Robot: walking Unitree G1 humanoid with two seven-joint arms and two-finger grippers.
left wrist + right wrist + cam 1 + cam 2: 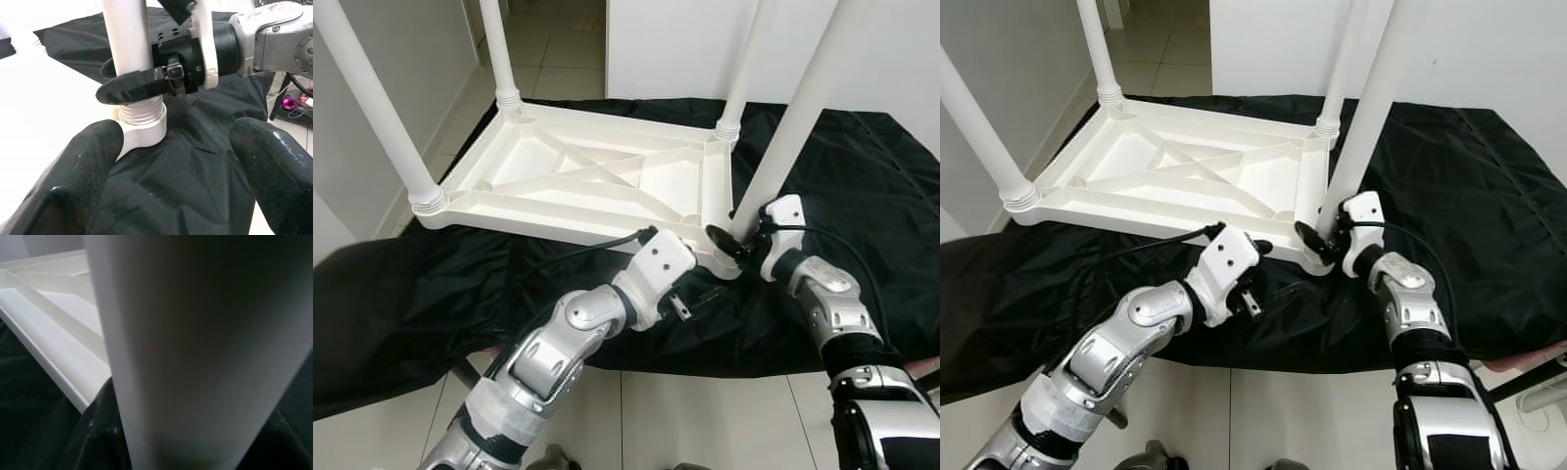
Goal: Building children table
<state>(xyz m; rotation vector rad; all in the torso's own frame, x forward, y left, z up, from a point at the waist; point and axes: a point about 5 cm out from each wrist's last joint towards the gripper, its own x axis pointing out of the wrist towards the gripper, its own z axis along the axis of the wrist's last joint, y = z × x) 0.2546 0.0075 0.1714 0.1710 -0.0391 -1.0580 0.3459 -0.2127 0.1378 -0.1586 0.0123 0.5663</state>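
Four legs up on the inverted white tabletop [597, 176] lying on black cloth [862, 196] for socket access; right hand [744, 243] clamps near-corner leg [793, 127] at its base, probably screwing; left hand [690, 299] spread, empty, beside

Near-right corner of upturned tabletop [578, 181] crowded: right gripper [128, 89] clamped round leg [790, 132]. Left gripper [690, 299] spread wide beside it. Black cloth [862, 186] rightward lay free.

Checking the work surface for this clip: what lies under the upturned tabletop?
A black cloth lies under the tabletop, spreading past its edges onto the work table. The table surface beneath the cloth is hidden. The right gripper grips the near leg at its base.
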